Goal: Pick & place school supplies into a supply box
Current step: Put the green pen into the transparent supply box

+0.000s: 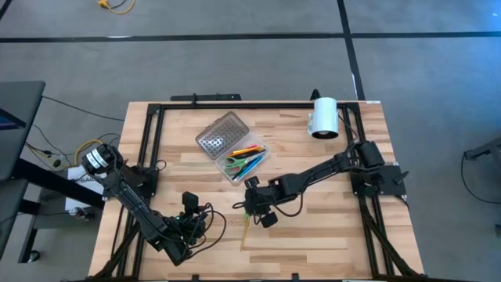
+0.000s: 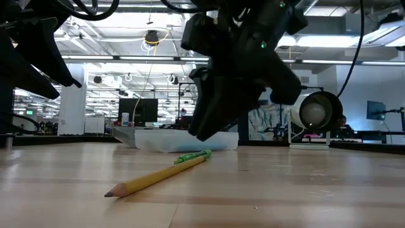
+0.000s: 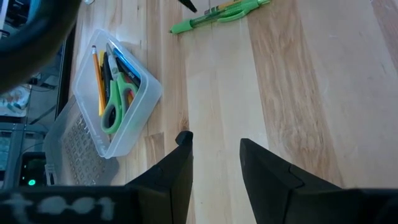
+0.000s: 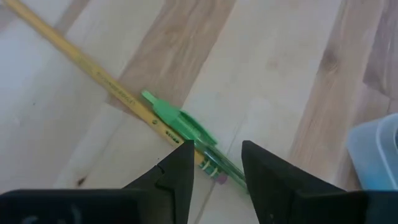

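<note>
A yellow pencil (image 4: 93,73) and a green pen (image 4: 180,124) lie side by side on the wooden table, near its front middle. My right gripper (image 4: 214,163) hangs open just above them, pointing steeply down, its fingers over the pencil's eraser end and the pen; it touches neither. In the low view its tips (image 2: 201,134) are clear of the table. The supply box (image 1: 246,162) sits at the table's middle with its grey lid (image 1: 221,135) open beside it; it holds green-handled scissors (image 3: 118,102) and several pens. My left gripper (image 3: 214,163) waits open near the front left.
A white cylinder (image 1: 324,117) lies on its side at the back right. A black frame (image 1: 235,104) runs along the table's far and side edges. Bare wood stretches to the right of the pencil (image 1: 246,233) and in front of the box.
</note>
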